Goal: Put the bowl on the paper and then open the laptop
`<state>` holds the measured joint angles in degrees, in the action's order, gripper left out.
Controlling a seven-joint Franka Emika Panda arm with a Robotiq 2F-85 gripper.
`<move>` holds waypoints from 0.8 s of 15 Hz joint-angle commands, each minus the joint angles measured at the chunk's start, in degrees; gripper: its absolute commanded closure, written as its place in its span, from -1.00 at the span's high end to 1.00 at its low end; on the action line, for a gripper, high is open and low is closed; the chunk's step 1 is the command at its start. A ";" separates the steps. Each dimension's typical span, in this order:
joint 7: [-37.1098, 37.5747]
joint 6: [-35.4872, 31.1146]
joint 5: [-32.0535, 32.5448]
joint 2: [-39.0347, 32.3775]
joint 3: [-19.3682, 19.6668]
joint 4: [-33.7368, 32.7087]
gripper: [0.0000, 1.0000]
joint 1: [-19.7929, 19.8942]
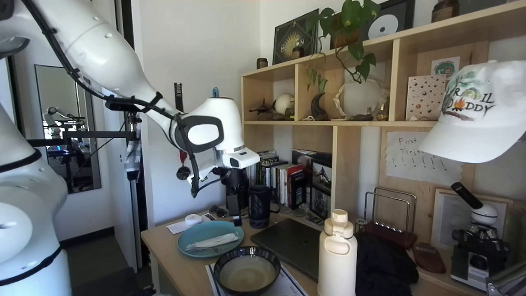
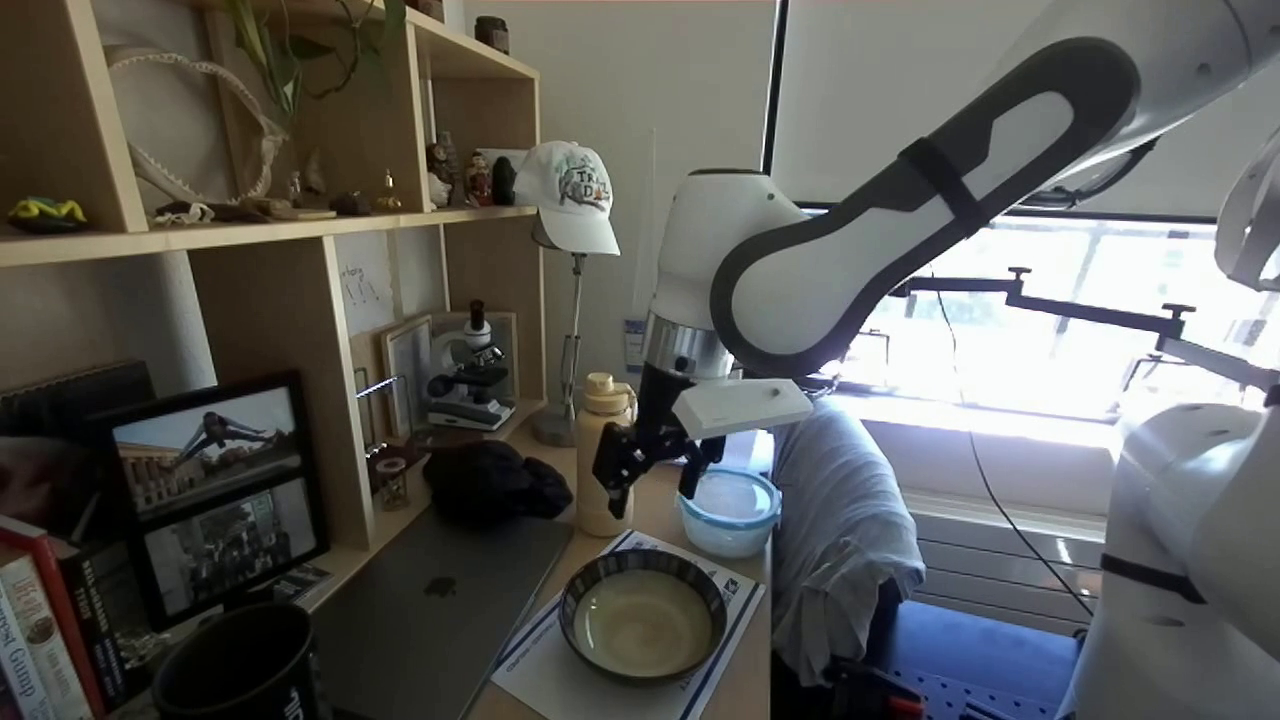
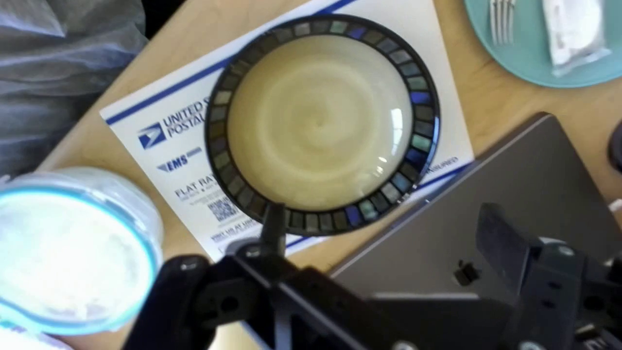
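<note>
- Light wooden desk [image 1: 167, 248] beneath open shelves [image 1: 346, 168] of books [image 1: 283, 183] and a trailing plant [image 1: 353, 16]; white wall [image 1: 197, 53] behind and, in an exterior view, a bright window [image 2: 1010, 335].
- Black two-fingered claw [image 3: 382, 209] at the end of a white robot arm [image 1: 115, 61]. Hangs above the desk with fingers [image 3: 500, 248] spread wide apart and nothing between them.
- Ahead of the claw and toward the top of the wrist view: dark-rimmed bowl [image 3: 318, 121], resting upright on the blue-striped printed paper [image 3: 182, 167]. Shows one fingertip [image 3: 275, 218] over the rim in that view, yet sits apart from the claw in both exterior views. Suggests a finished first half of the task.
- Key relation for the coming move: dark, closed laptop [image 3: 437, 243], lying flat beside the paper, touching or nearly so. Sits toward the lower right of the wrist view, partly hidden by the claw. Runs lengthwise from lower left to upper right there, slanted against the line between the fingertips. Probably calls for a turn of the claw and a descent to a free edge of the lid; hinge side impossible to tell. Only one arm present.
- Farther out: blue-rimmed lidded tub [image 3: 73, 257] near a corner of the paper; blue-green plate [image 1: 203, 231], bearing a fork [image 3: 502, 22] and a white packet [image 3: 576, 31], on the opposite side of the bowl.
- Outermost: cream bottle [image 1: 338, 257] and dark cloth bundle [image 1: 382, 263] near one end of the laptop, black mug [image 1: 259, 209] near the other.
</note>
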<state>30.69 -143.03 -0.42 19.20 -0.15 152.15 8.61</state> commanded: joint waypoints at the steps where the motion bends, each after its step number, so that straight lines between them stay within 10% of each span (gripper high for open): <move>1: -2.15 -0.25 -0.08 -2.57 -1.37 -6.16 1.00 -0.94; 12: -2.76 -17.57 7.19 -20.49 0.26 -16.29 1.00 -0.89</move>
<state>29.08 -157.58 6.36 4.43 -1.08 139.32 8.41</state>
